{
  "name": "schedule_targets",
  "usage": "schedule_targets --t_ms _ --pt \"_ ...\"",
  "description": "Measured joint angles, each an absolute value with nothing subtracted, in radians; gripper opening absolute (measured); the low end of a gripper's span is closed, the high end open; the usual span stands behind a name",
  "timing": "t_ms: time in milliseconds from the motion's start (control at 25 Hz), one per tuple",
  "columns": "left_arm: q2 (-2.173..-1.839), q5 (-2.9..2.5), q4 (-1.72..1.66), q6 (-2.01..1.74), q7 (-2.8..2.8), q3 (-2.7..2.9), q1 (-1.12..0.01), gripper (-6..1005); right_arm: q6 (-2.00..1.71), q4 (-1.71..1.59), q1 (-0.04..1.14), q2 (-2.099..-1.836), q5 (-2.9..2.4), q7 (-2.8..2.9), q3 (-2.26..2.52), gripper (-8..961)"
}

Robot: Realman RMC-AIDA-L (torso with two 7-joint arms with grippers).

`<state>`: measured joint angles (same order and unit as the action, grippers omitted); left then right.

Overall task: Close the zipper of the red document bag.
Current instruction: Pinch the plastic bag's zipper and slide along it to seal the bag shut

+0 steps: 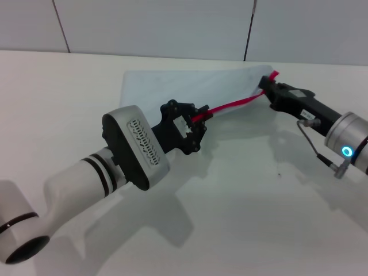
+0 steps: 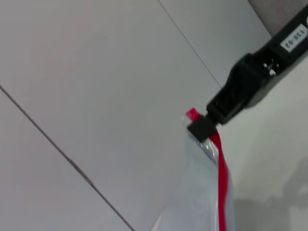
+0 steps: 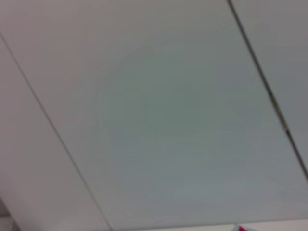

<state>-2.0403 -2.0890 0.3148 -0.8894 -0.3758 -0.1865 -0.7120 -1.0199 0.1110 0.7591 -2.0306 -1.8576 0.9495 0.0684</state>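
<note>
While the bag (image 1: 184,86) is held up by its near edge over the white counter (image 1: 253,207) toward the far wall in the head view, its zipper (image 1: 236,105) runs as a red strip along the near long edge, stretched taut between the two arms. The left gripper (image 1: 195,123) sits partway along the strip with its jaws closed on the zipper there, though whether they pinch the slider or only the tape is too small to tell. The right gripper (image 1: 269,86) is at the opposite far-right corner, jaws clamped on the red end of the strip and lifting that corner off the counter. So the zipper's long axis runs from the left jaws up and rightward to the right jaws, and both grippers already touch it; I judge the closing pull would travel along that line, with one arm anchoring the end. From the left wrist view, the zipper (image 2: 221,183) heads away toward the right gripper (image 2: 204,126), whose black jaws are shut on the red tip, the pale bag (image 2: 197,192) hanging beside the strip. From the right wrist view, mostly wall panels show; only a sliver of red zipper (image 3: 243,228) peeks at the edge, and no jaws are visible.
</note>
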Motion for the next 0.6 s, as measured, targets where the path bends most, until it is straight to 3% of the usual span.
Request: schedule_targets --t_ms 600 --pt "-2.04 -2.081 0.315 -0.881 -0.326 -0.187 -0.577 94 -1.059 0.012 0.653 -2.027 -1.854 0.997 -0.038 108"
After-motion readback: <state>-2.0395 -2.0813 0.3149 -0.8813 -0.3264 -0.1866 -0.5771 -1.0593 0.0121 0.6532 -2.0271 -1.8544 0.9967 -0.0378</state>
